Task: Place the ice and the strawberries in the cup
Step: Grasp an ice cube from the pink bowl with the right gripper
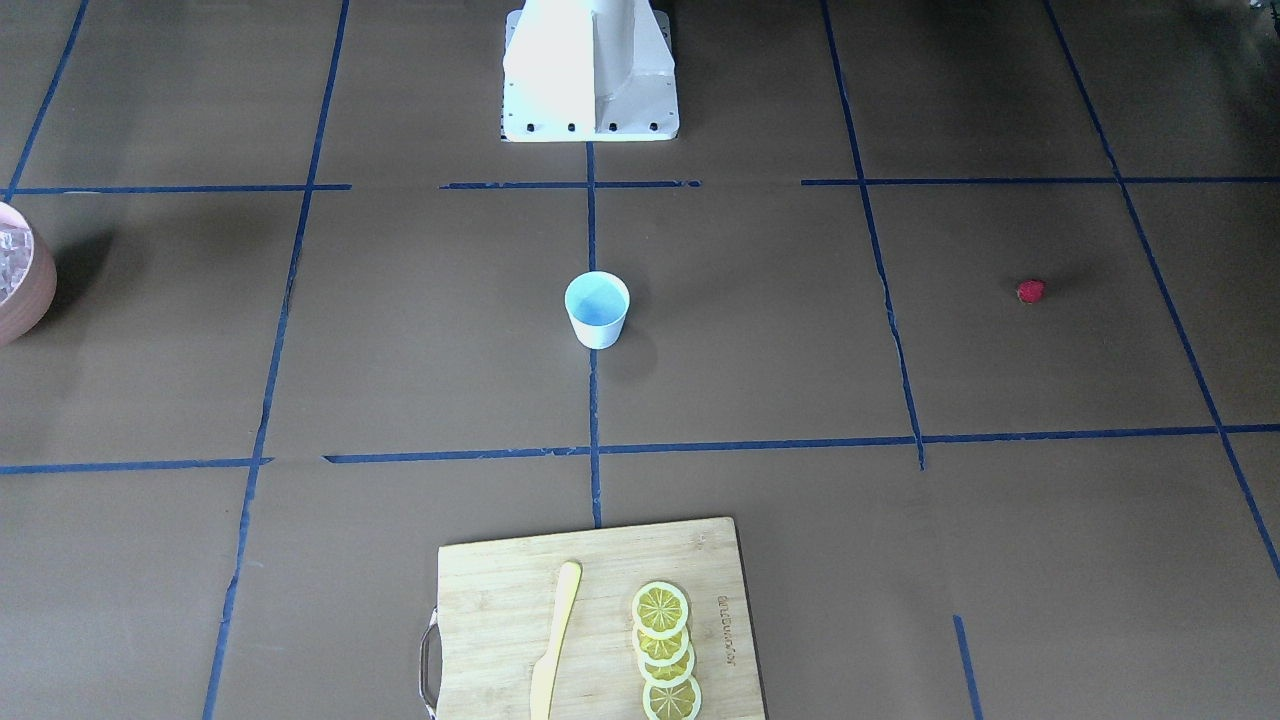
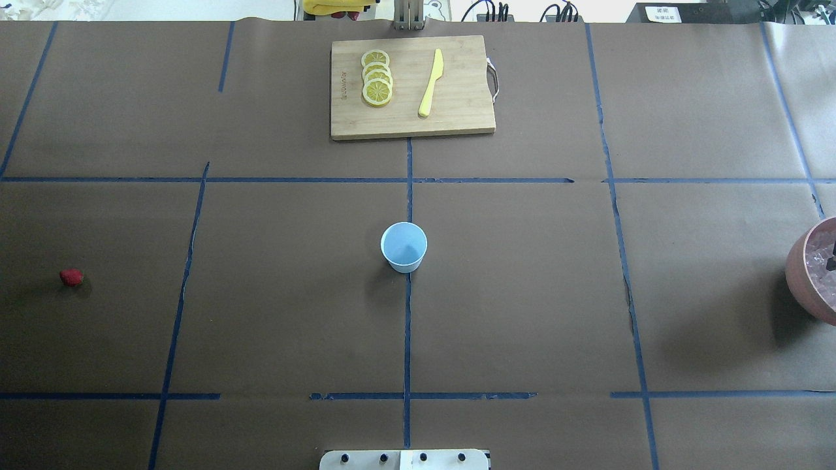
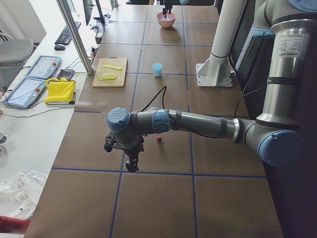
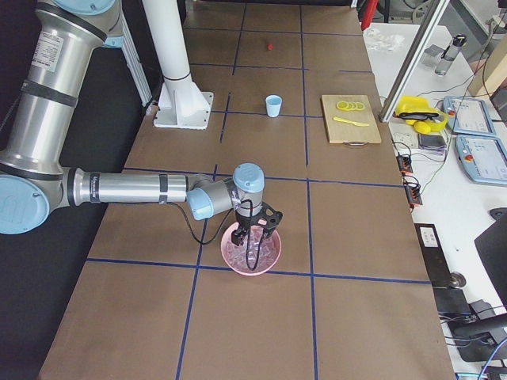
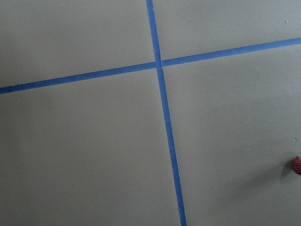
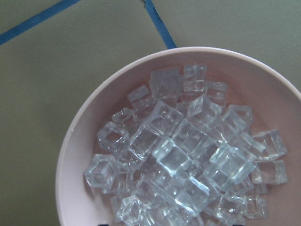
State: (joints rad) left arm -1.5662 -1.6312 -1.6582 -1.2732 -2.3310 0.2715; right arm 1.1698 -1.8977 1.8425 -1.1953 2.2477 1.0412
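Two grippers, the right one open, finger spread impossible to tell for the left. Right gripper is hanging in the bowl over the ice; left gripper is hovering near the strawberry. Cup is standing empty mid-table, well apart from both. Risk: the glossy, tightly packed cubes are likely to be squirting out of a pinch.

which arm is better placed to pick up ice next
Right: the right gripper hangs over the bowl of ice; the left gripper is far away, near the strawberry.
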